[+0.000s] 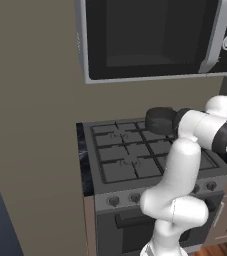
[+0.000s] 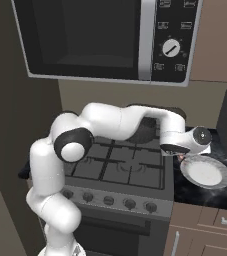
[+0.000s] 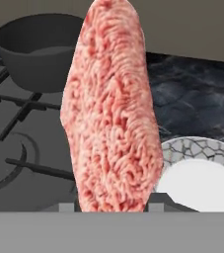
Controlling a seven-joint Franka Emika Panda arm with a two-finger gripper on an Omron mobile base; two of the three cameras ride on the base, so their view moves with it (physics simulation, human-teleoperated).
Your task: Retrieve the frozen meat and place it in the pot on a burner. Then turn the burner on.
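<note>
I am partway through the carrying step: my tool [image 2: 181,156] is clamped on the flat pinkish-red slab of frozen meat [image 3: 111,106], which stands on edge between the finger tips in the hand view and hangs in the air, not yet over anything it should drop into. In the right base view the tool sits at about four o'clock, at the right edge of the grey gas stove [image 2: 130,170], just above the white round plate with a speckled rim [image 2: 206,172] on the dark marbled surface [image 2: 195,192]. The low dark grey round pot [image 3: 39,49] waits on a rear burner [image 1: 160,131], at about ten o'clock from the meat in the hand view, well apart from it. The next move, as I judge it, calls for swinging the meat toward ten o'clock until it is over the pot's mouth, then lowering and letting go; the burner knob comes afterwards.
</note>
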